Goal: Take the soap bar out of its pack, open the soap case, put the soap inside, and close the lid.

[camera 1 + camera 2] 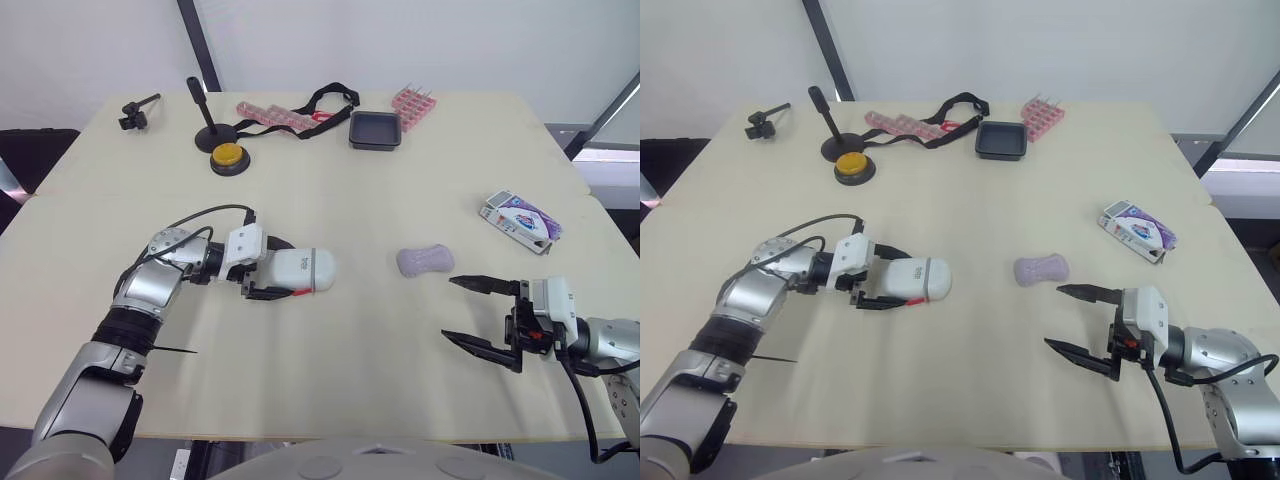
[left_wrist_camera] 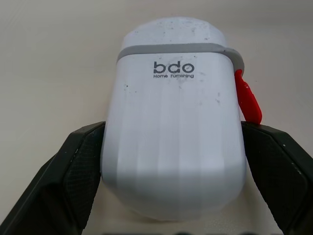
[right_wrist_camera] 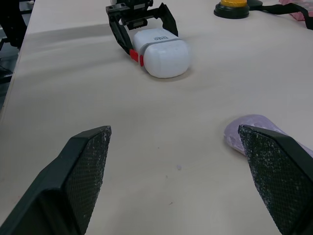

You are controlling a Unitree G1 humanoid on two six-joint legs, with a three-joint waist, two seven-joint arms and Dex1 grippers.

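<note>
On the table [image 1: 350, 190], left pincer [image 1: 281, 270] clamps soap case [image 1: 312, 268] (wrist view: "bdo" print [image 2: 173, 67]); right pincer [image 1: 449, 309] gapes.

Bright, even light falls from above on the pale bench [image 1: 400, 350]; soft, faint shadows sit close under the soap case [image 1: 300, 270] and soap bar [image 1: 425, 260].

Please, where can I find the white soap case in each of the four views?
Left eye view: white soap case left of centre, lying on the table.
Right eye view: the case again left of centre.
Left wrist view: the case close up, between the jaws.
Right wrist view: the case far across the table.
Shared landmark: the left gripper clamping it.
</note>
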